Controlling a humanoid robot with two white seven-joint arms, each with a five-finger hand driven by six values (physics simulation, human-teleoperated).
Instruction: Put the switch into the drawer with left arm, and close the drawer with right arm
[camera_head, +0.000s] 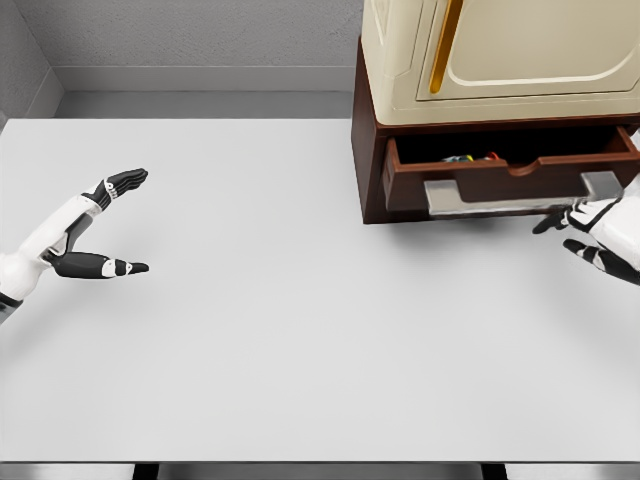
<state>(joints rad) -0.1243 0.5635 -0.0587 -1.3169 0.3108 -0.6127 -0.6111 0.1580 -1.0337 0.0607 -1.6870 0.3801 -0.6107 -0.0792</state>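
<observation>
Broad, flat, matte white table (300, 330). At the far right, boxy dark-brown cabinet (368, 140) with a glossy cream top, rectangular drawer (500, 180) pulled open, flat grey handle (520, 192). Inside, small colourful bits, apparently the switch (470, 157). Left hand (100, 225) at the table's left, fingers spread, holding nothing. Right hand (590, 235) just below the handle, fingers loosely spread
</observation>
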